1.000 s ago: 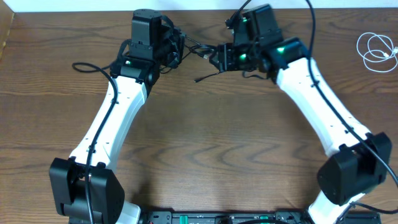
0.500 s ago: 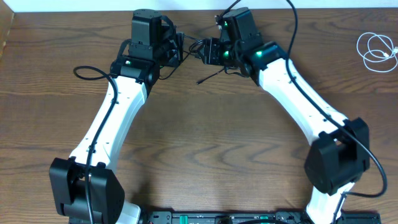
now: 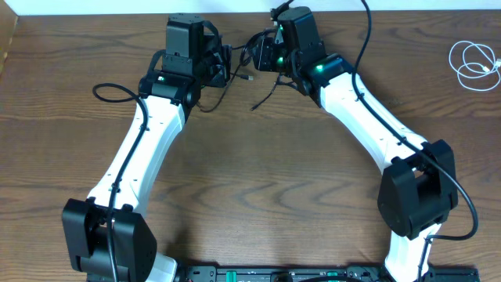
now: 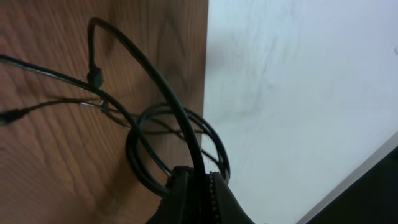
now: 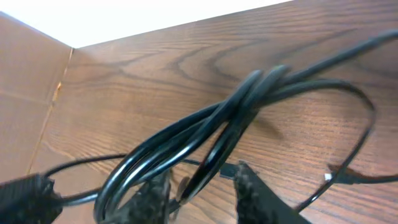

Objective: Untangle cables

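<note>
Wood table (image 3: pixel 258 196), black cable (image 5: pixel 245 93) — left hand (image 4: pixel 198 182) pinching it

Two robot arms (image 3: pixel 149 149) (image 3: pixel 368 117), two claws (image 4: pixel 200 190) (image 5: pixel 200 186), one black cable (image 5: pixel 249 93), one white cable (image 3: pixel 473 64), one wooden table (image 3: pixel 258 180)

table (image 3: pixel 258 180): brown wood | far right corner: white cable (image 3: pixel 472 66), coiled | back centre: black cable (image 3: pixel 264 92) tail

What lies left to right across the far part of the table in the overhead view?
The left gripper → right gripper → white cable. The black cable spans both grippers, so it is left out.
</note>
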`<act>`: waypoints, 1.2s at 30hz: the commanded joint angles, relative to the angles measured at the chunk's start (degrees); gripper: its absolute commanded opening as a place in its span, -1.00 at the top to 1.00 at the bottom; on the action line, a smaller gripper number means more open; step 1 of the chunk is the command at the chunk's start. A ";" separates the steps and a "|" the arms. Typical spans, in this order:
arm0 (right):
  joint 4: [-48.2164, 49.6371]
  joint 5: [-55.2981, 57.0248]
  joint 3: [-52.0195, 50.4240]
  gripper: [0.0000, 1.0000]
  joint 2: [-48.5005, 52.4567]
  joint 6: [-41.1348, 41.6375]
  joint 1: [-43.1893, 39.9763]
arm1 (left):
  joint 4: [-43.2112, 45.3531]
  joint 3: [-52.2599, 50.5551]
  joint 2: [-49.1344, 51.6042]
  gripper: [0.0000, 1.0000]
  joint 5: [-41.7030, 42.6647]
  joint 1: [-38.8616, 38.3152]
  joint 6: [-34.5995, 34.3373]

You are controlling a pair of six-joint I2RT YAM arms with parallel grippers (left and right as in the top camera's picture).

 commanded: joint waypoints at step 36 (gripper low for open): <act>-33.88 -33.62 0.07 0.98 -9.01 -34.32 -17.70 | -16.02 1.25 -1.11 -0.73 -3.98 0.24 57.64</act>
